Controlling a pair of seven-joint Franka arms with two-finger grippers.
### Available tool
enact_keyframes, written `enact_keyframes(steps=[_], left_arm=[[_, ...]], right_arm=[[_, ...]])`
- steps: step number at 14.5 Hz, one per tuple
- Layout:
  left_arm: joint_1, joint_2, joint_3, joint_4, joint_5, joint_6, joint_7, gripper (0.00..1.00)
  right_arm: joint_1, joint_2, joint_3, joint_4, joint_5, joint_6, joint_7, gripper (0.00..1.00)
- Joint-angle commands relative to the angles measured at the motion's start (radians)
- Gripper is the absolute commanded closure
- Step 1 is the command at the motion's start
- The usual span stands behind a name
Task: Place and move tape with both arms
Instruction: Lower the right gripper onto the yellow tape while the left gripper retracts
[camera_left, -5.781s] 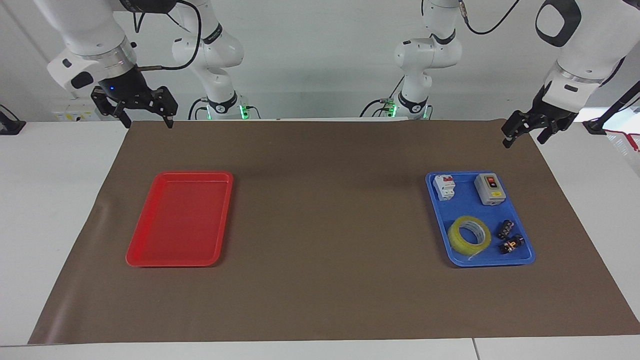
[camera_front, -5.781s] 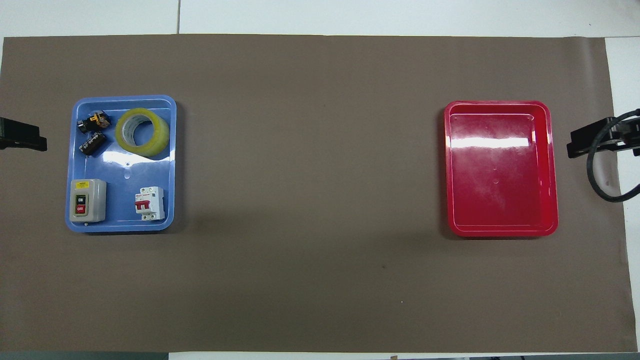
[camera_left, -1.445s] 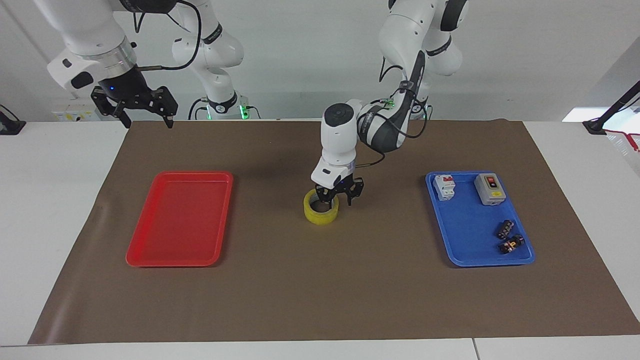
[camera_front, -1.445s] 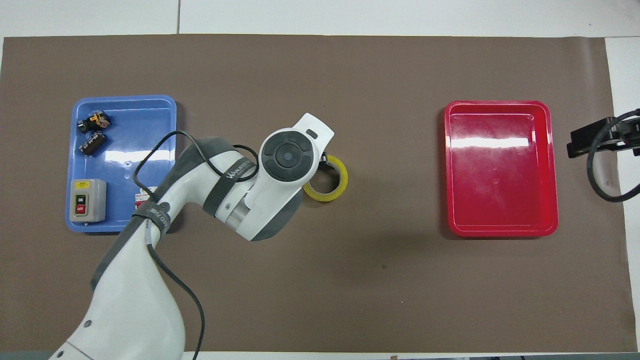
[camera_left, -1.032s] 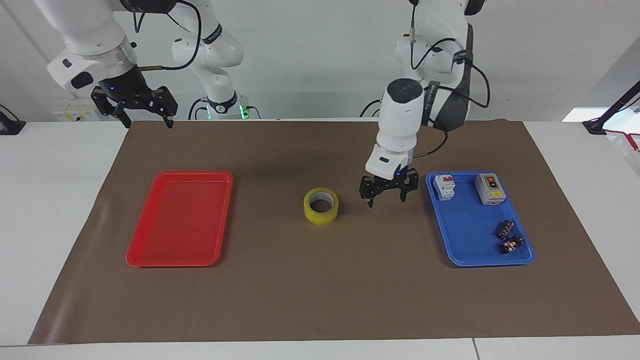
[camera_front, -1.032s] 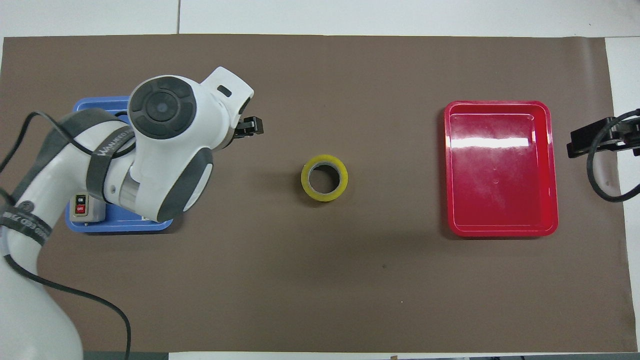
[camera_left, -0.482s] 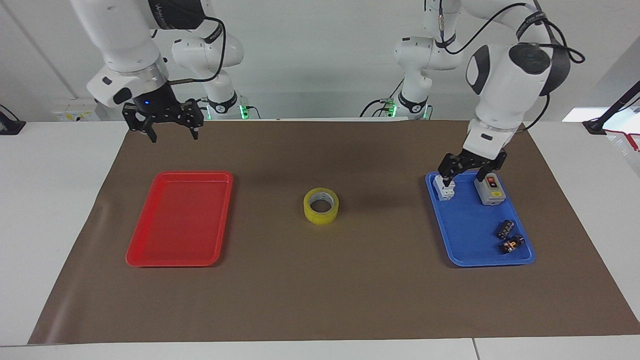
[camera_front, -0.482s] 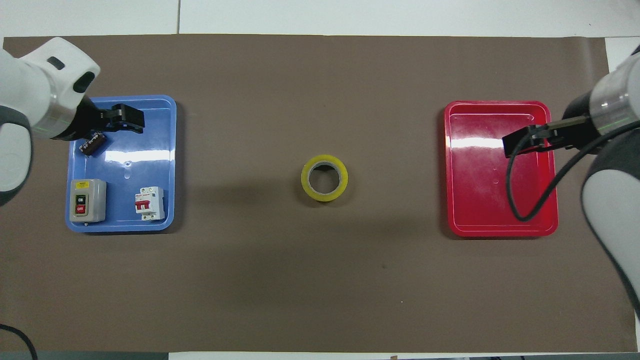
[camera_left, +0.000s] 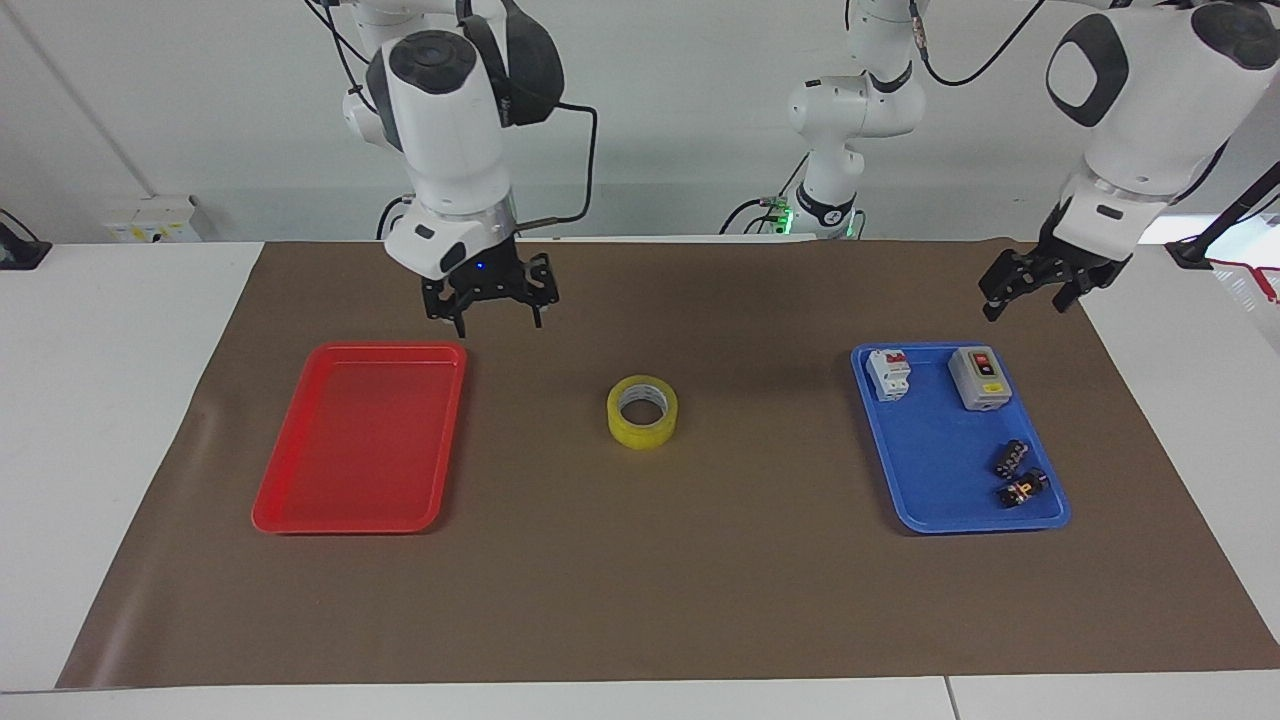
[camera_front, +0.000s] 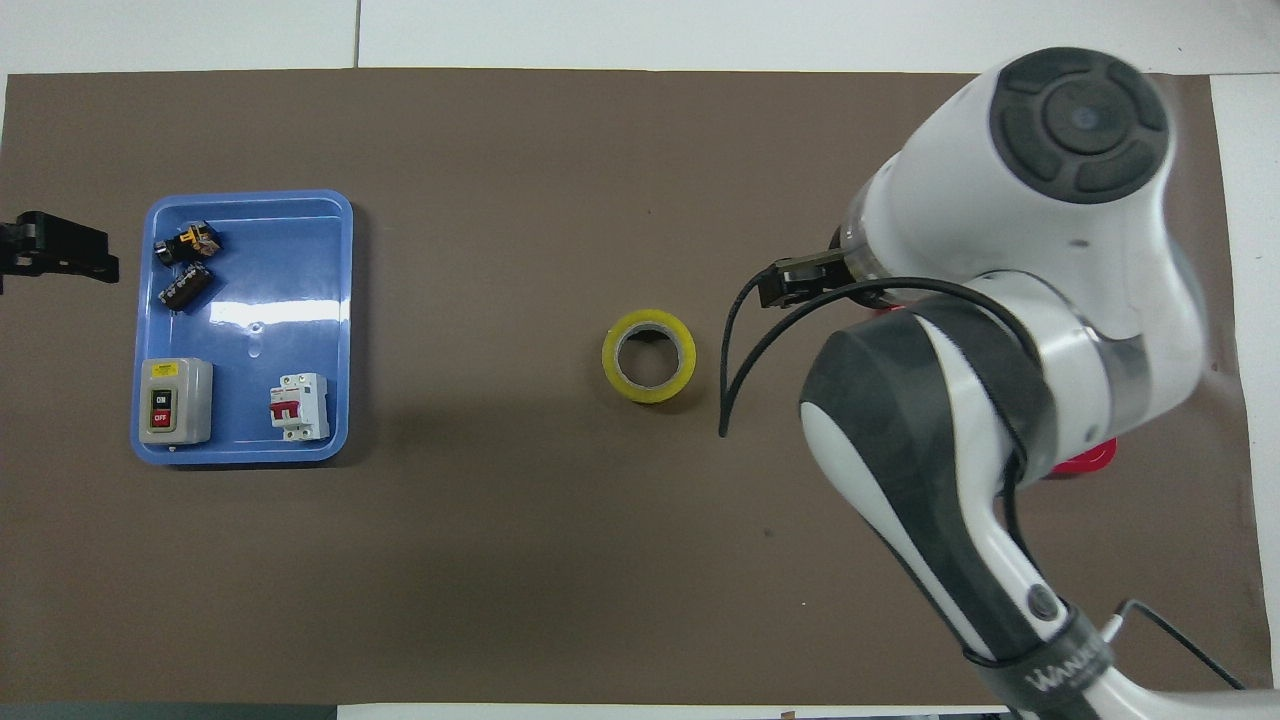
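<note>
A brown mat (camera_left: 640, 560) covers most of the white table (camera_left: 100, 400), and everything else sits on it or hangs over it. The right arm (camera_left: 450, 130) reaches in over the mat, and in the overhead view its white and grey body hides nearly all of the red tray (camera_left: 360, 440), which lies toward that arm's end of the table. The left arm (camera_left: 1150, 110) is raised at its own end. The blue tray (camera_left: 935, 450) lies toward the left arm's end and holds four things: a grey ON/OFF switch box (camera_left: 979, 379) and a white circuit breaker with a red lever (camera_left: 889, 374) in the part nearer to the robots, and two small black electrical parts (camera_left: 1012, 459) (camera_left: 1022, 490) in the part farther from them, one behind the other. The tape (camera_left: 642, 411), a yellow roll with a pale core, lies flat on the mat between the two trays, well apart from both, with nothing touching it. The right gripper (camera_left: 490, 314) hangs over the mat between the red tray's nearer corner and the tape, its fingers spread and empty. The left gripper (camera_left: 1028, 290) hovers over the mat's edge beside the blue tray's outer long side, fingers parted and holding nothing.
</note>
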Motion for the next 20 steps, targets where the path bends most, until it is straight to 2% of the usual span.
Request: enact_keyframes(steps=[1, 4, 7, 9, 14, 18, 19, 20], left_arm=[[0.038, 0.009, -0.005, 0.063, -0.025, -0.069, 0.037, 0.0], [0.044, 0.022, -0.003, 0.096, -0.054, -0.098, 0.034, 0.0], [0.038, 0.013, -0.011, 0.084, -0.046, -0.074, 0.034, 0.0], [0.035, -0.007, -0.012, 0.044, -0.046, -0.071, 0.037, 0.0], [0.029, -0.027, -0.014, 0.007, -0.046, -0.078, 0.034, 0.0], [0.029, -0.027, -0.018, 0.009, -0.046, -0.078, 0.03, 0.0], [0.032, -0.027, -0.017, 0.009, -0.046, -0.078, 0.03, 0.0], [0.035, -0.029, -0.017, 0.009, -0.046, -0.077, 0.031, 0.0]], right_arm=[[0.059, 0.03, -0.001, -0.107, 0.004, 0.175, 0.094, 0.0], [0.119, 0.118, -0.001, -0.131, 0.004, 0.26, 0.13, 0.0], [0.159, 0.209, -0.002, -0.135, -0.011, 0.347, 0.133, 0.0], [0.159, 0.231, -0.002, -0.144, -0.025, 0.379, 0.11, 0.0], [0.156, 0.226, -0.002, -0.272, -0.04, 0.53, 0.055, 0.0], [0.157, 0.24, -0.002, -0.278, -0.042, 0.565, 0.055, 0.01], [0.154, 0.24, -0.002, -0.279, -0.042, 0.571, 0.053, 0.12], [0.154, 0.24, -0.002, -0.279, -0.043, 0.573, 0.053, 0.42]])
